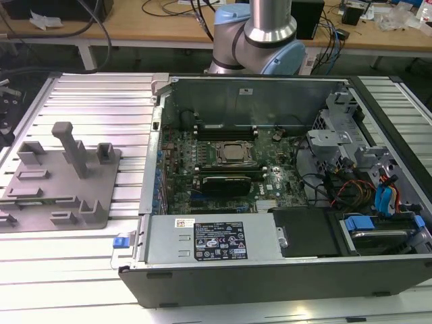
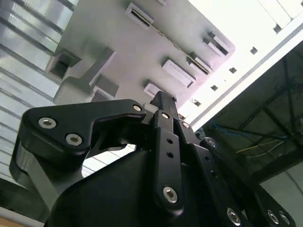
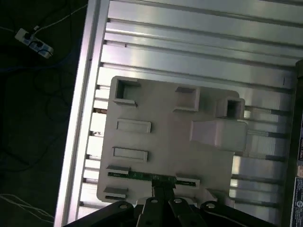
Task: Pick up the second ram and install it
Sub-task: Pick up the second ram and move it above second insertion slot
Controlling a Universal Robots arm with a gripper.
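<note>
First wrist view: second ram (image 3: 137, 175) lies on the tray (image 3: 165, 142) ahead of clenched, empty jaws.

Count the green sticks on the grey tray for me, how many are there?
1. The green stick lies in a slot along one edge of the grey tray, close to the gripper. More could sit inside the computer case, too dark to tell.

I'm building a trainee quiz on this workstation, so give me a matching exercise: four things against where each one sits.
Things:
1 green ram stick
2 processor
3 power supply
4 robot arm

Places:
A behind the computer case
B middle of the motherboard
C slot in the grey tray
D inside the case, along its wall nearest the exterior camera

Pairs: 1-C, 2-B, 3-D, 4-A
</note>
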